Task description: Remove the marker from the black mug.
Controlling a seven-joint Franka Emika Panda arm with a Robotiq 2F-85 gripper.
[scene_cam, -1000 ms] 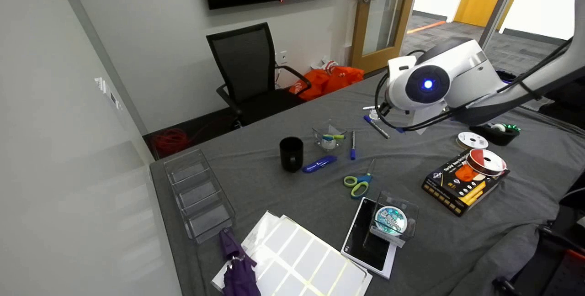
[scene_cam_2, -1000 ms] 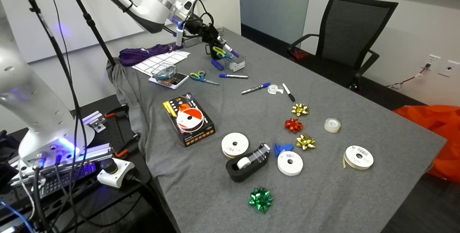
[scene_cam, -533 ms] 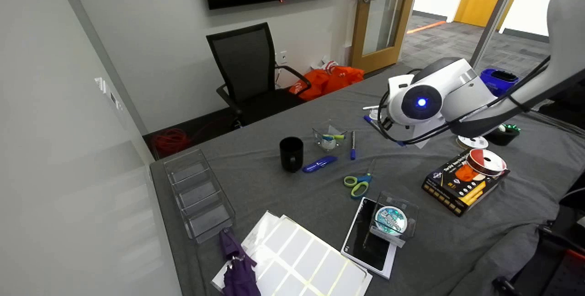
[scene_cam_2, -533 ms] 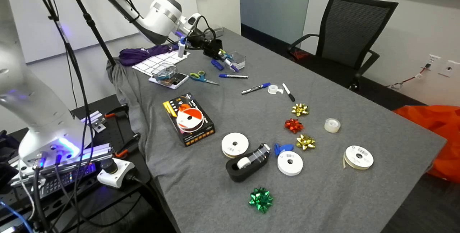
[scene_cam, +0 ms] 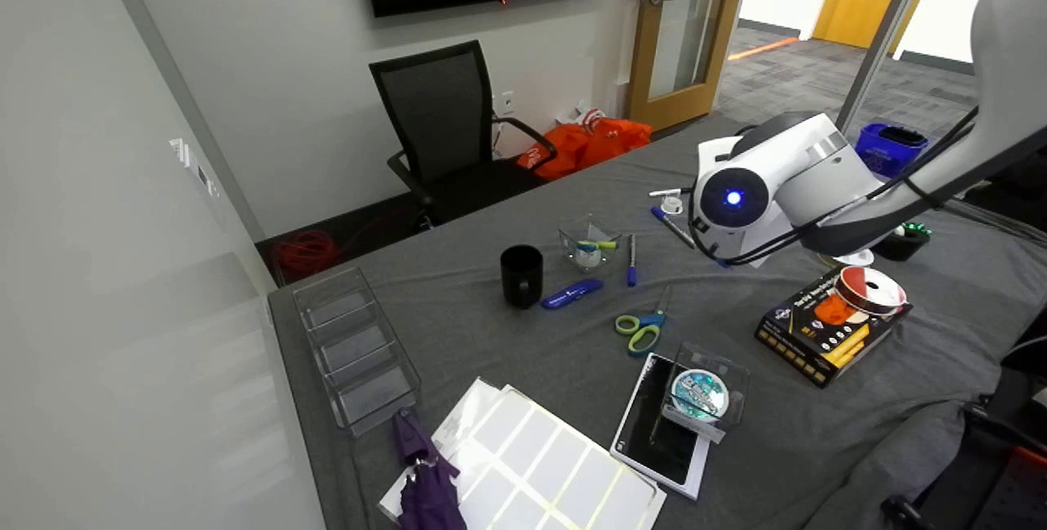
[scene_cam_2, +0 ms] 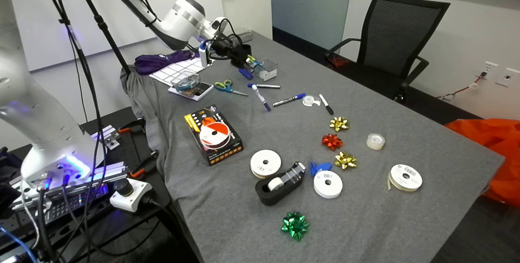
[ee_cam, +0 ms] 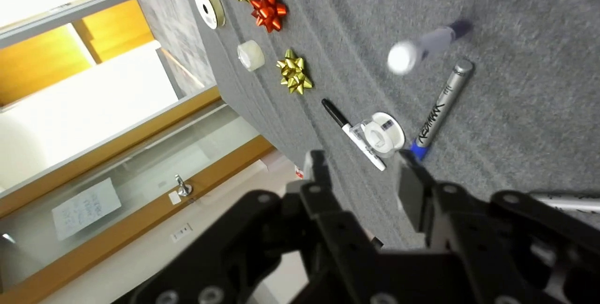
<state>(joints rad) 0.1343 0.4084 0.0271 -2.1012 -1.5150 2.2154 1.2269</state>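
Observation:
The black mug (scene_cam: 522, 276) stands upright on the grey table, and no marker shows above its rim. In an exterior view it is partly hidden behind the gripper (scene_cam_2: 246, 48). A white marker with a purple end (scene_cam_2: 261, 97) is apart from my gripper, between the box and the silver markers. It shows blurred and tilted in the wrist view (ee_cam: 433, 43); I cannot tell whether it lies on the cloth or is still falling. My gripper (ee_cam: 363, 168) is open with nothing between its fingers. It is well above the table, near the clear holder in an exterior view (scene_cam_2: 248, 61), and hidden behind the arm elsewhere.
A clear holder (scene_cam_2: 269, 73) with scissors in it, a blue cutter (scene_cam: 572, 294), a blue-capped marker (scene_cam: 631, 260) and a silver marker (scene_cam_2: 289, 100) lie near the gripper. Loose scissors (scene_cam: 642, 332) and a black box (scene_cam: 830, 330) with a ribbon roll are nearer the robot.
The gripper came down and opened. The purple-ended marker, held in its fingers in the earlier frames, is now out of them and on the near side of the gripper. The mug has not moved.

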